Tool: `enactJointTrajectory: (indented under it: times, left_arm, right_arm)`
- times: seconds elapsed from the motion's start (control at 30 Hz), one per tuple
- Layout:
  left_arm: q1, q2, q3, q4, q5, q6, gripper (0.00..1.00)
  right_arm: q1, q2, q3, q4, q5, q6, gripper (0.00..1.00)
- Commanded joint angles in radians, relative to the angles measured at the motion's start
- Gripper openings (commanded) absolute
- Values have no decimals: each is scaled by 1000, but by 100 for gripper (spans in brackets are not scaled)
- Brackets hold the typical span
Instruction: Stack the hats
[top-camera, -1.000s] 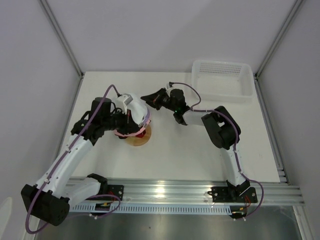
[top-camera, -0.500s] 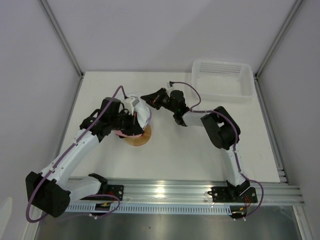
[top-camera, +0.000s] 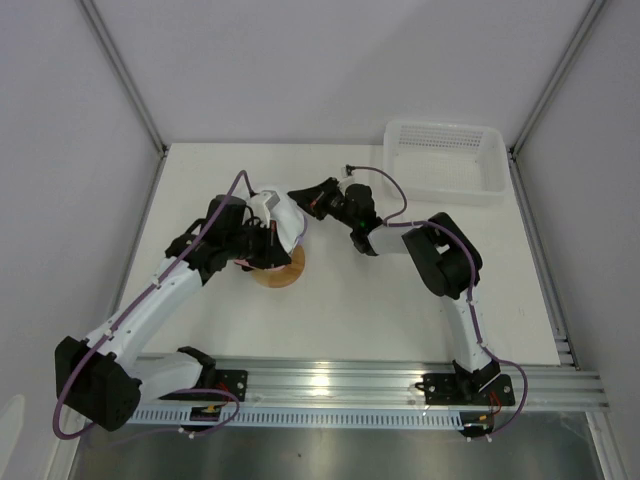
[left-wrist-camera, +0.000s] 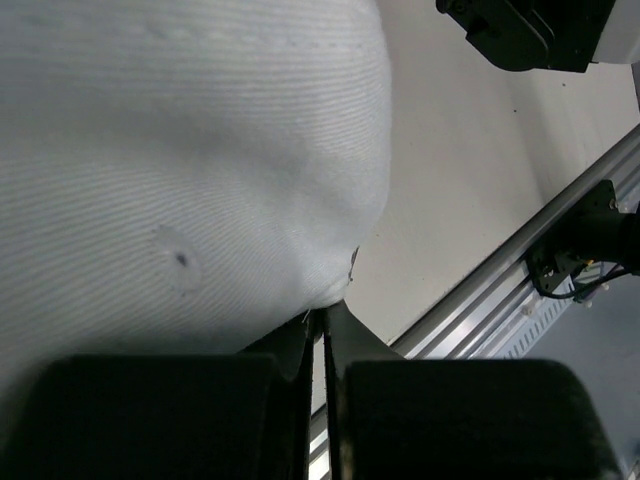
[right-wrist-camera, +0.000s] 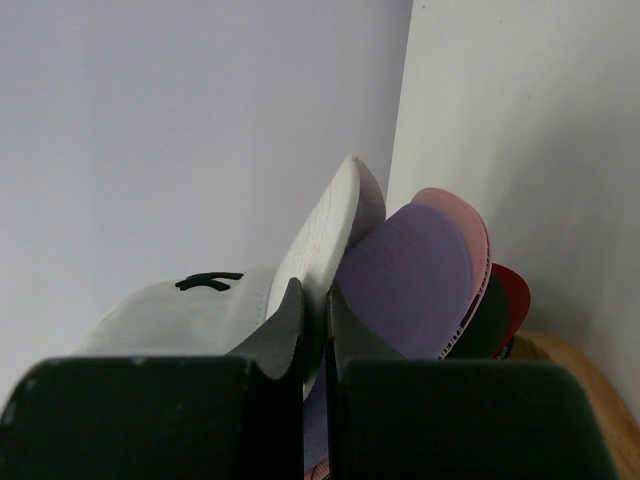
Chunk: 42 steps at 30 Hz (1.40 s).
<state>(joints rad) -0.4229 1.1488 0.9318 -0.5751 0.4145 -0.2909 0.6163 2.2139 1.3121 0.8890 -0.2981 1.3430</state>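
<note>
At the left of the top view, the left gripper (top-camera: 262, 240) is seen reached in over the wooden stand (top-camera: 288, 276), which is set on the table (top-camera: 360, 310) left of centre. Its jaws are pressed together, and in the left wrist view the hem of the white hat (left-wrist-camera: 180, 150) is caught at the fingertips, with the left gripper (left-wrist-camera: 322, 365) closed on the fabric. The white hat (top-camera: 281, 214) is found on top of the stack on the stand, crown up, and most of what is beneath it is covered from above. From the right, the right gripper (top-camera: 297, 194) is brought in to the far side of the hat. In the right wrist view the right gripper (right-wrist-camera: 315, 320) is closed on the brim of the white hat (right-wrist-camera: 330, 235), which is held edge-on between the fingers. Just right of that brim, the brims of the lavender hat (right-wrist-camera: 410, 265), pink hat (right-wrist-camera: 468, 225), black hat (right-wrist-camera: 490, 315) and red hat (right-wrist-camera: 516, 290) are fanned one behind another, nested over the wooden stand (right-wrist-camera: 560, 370). The mesh basket (top-camera: 445, 160) is placed at the far right corner, well apart from the stack.
</note>
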Motion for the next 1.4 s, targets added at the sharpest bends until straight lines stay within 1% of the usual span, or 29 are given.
enactJointTrajectory:
  times: [0.0, 0.2, 0.33, 0.43, 0.5, 0.63, 0.77, 1.0, 1.27, 1.33, 1.37]
  left_arm:
    - [6, 135, -102, -174, -200, -90, 1]
    - [-22, 189, -93, -203, -281, -97, 1]
    - [-25, 187, -74, -226, -345, -99, 1]
    - [-24, 200, 2, -258, -440, -88, 1]
    - [-16, 221, 56, -270, -465, -57, 1]
    - [13, 284, 90, -243, -445, -4, 1]
    - [38, 330, 93, -232, -422, 19, 1]
    - [42, 404, 105, -233, -447, 30, 1]
    - [42, 370, 114, -239, -448, 39, 1]
    - [42, 322, 113, -233, -422, 38, 1]
    - [42, 303, 110, -232, -422, 39, 3]
  right_arm:
    - [-21, 53, -45, -170, 50, -160, 0]
    - [-32, 67, -8, -148, 34, -170, 0]
    - [-47, 64, 18, -137, 20, -177, 0]
    - [-55, 66, 68, -159, 14, -209, 0]
    - [-59, 69, 108, -194, 13, -234, 0]
    - [-72, 87, 134, -194, 13, -231, 0]
    - [-90, 109, 141, -176, 1, -214, 0]
    - [-105, 162, 184, -157, -24, -191, 0]
    - [-113, 162, 176, -153, -33, -192, 0]
    - [-116, 148, 174, -176, -42, -214, 4]
    - [-115, 141, 174, -189, -42, -225, 6]
